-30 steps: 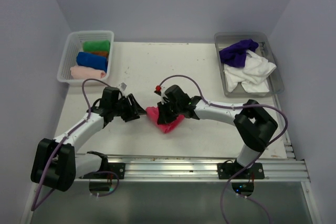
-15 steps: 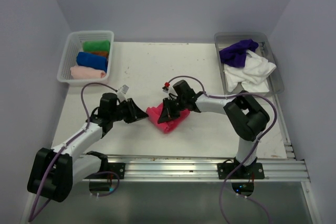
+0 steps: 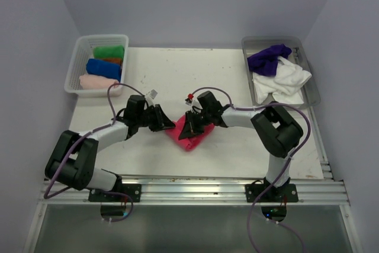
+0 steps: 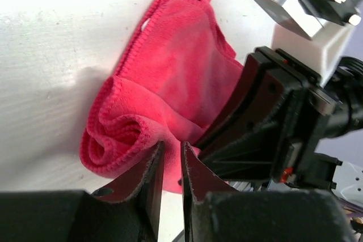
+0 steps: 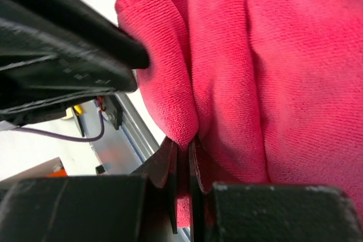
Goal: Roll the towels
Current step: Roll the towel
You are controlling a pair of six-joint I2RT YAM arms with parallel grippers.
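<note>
Mid-roll near the middle of the surface, toward its near edge: the right gripper pinches a fold of the half-rolled red towel. The left gripper, drawn narrow with nothing plainly between its fingers, noses against the coiled left end. The roll looks loose; the next move likely calls for tucking and turning it tighter without letting the fold slip.

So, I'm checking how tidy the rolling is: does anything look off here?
The red towel in the middle of the table looks lopsided: one end curls into a roll, the rest lies bunched in uneven folds.
</note>
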